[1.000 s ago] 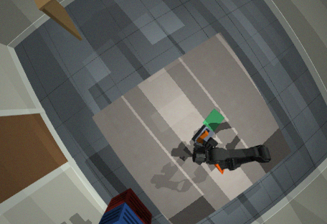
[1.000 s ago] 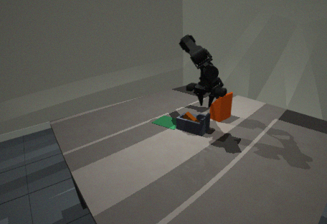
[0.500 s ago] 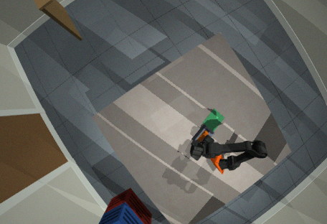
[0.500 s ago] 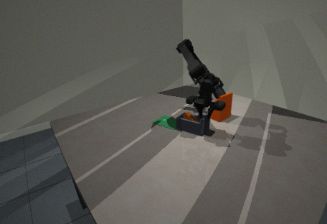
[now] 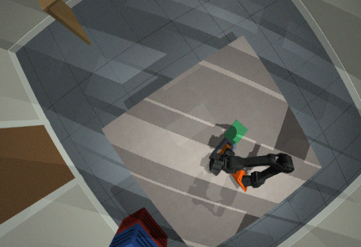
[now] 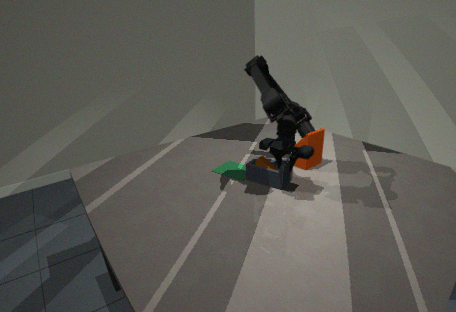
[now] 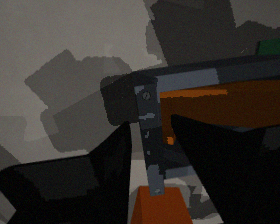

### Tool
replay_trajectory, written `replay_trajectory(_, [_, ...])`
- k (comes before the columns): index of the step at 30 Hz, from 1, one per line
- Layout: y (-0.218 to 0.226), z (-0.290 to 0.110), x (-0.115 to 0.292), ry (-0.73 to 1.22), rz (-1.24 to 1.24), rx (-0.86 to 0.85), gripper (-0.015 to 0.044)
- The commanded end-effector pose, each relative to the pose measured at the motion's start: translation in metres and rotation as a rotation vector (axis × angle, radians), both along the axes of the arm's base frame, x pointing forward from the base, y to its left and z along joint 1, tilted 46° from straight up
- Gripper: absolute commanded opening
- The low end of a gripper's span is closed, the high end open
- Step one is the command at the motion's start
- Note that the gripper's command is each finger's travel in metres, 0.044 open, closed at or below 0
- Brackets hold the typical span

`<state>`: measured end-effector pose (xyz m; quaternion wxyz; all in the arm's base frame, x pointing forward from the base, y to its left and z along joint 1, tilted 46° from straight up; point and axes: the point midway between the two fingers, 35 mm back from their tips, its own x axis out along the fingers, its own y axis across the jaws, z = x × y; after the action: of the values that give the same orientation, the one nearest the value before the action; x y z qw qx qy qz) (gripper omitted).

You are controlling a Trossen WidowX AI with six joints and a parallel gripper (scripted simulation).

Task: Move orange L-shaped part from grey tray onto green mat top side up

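The arm reaches from its base, elbow raised, and bends down over the grey tray point(image 6: 267, 174). The end effector point(image 6: 281, 156) points down at the tray's near end, fingers partly parted, holding nothing.

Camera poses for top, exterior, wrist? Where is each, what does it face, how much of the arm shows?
Top: high overhead, looking down; whole black arm, square green mat.
Exterior: low, off to the side, facing the table; arm over the grey tray.
Wrist: on the gripper, looking down past dark fingers at the tray's rim.
Shared: all three show the orange L-shaped part and the mat.
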<state>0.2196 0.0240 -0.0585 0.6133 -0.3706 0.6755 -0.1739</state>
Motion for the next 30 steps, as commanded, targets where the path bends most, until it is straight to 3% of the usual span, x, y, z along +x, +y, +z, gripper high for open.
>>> replay_trajectory(1, [-0.005, -0.005, -0.001, 0.007, 0.006, -0.005, 0.0180])
replay_trajectory(30, [-0.014, -0.015, 0.000, -0.001, 0.008, 0.003, 0.0180])
